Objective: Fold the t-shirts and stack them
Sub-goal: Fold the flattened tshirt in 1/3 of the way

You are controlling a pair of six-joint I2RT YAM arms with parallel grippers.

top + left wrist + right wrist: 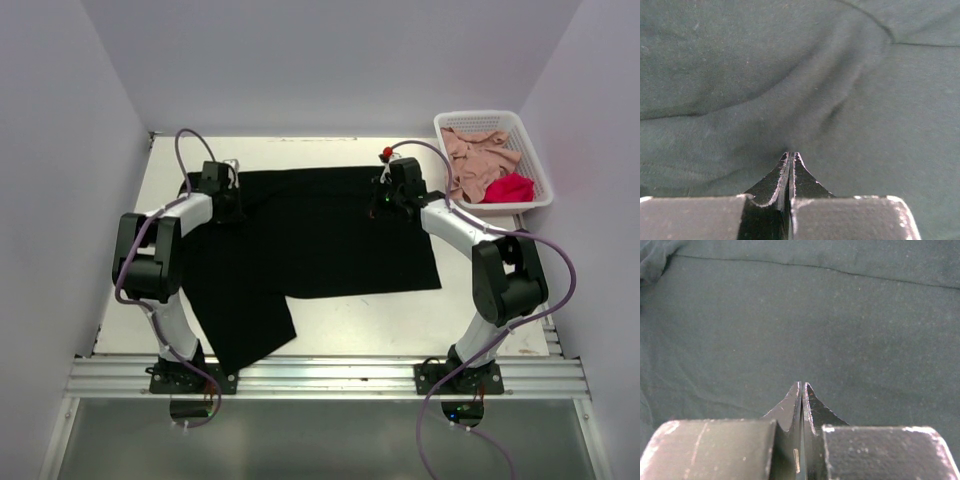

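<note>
We see a white table (380, 320) with a black t-shirt (320, 235) spread flat across its middle. One part of the shirt hangs down toward the near edge, beside the left arm's base.

The left arm (150, 255) rises from its base, bends at the elbow and reaches forward and inward. Its wrist sits low over the far left corner of the black shirt. The right arm (505, 275) mirrors it, with the elbow raised and the forearm angled in to the shirt's far right corner.

A white basket (480, 115) stands at the far right corner of the table, apart from the black shirt. It holds a crumpled pink t-shirt (480, 160), with a red t-shirt (508, 187) bunched against it on the near side.

In the left wrist view, the left gripper (791, 156) has its fingers pressed together. A ridge of black cloth gathers to the tips, but we see no cloth pinched there. In the right wrist view, the right gripper (802, 386) also has its fingers pressed together, above smooth black cloth. We cannot tell whether any cloth is caught between them.
</note>
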